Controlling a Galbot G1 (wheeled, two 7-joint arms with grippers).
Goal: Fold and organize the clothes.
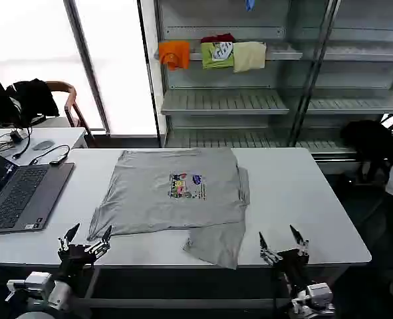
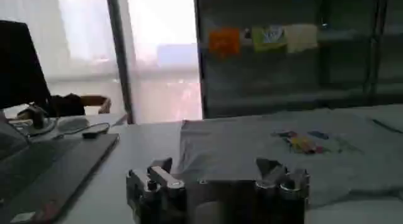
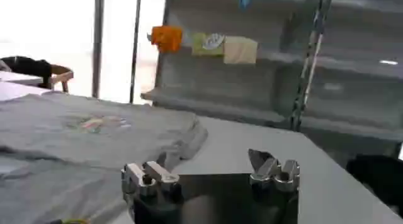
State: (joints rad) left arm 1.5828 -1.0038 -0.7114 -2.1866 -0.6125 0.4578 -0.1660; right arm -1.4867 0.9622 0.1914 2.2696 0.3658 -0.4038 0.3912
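Observation:
A light grey short-sleeved shirt with a small multicoloured chest print lies spread on the white table, one sleeve reaching the front edge. The same shirt shows in the left wrist view, and the shirt also in the right wrist view. My left gripper hovers open at the table's front edge, just before the shirt's near left corner. My right gripper is open at the front edge, to the right of the sleeve. Nothing sits between either pair of fingers.
An open laptop with cables lies on the table's left end. Behind the table stands a metal shelf with orange, green and cream folded items. A chair with a dark garment is at back left.

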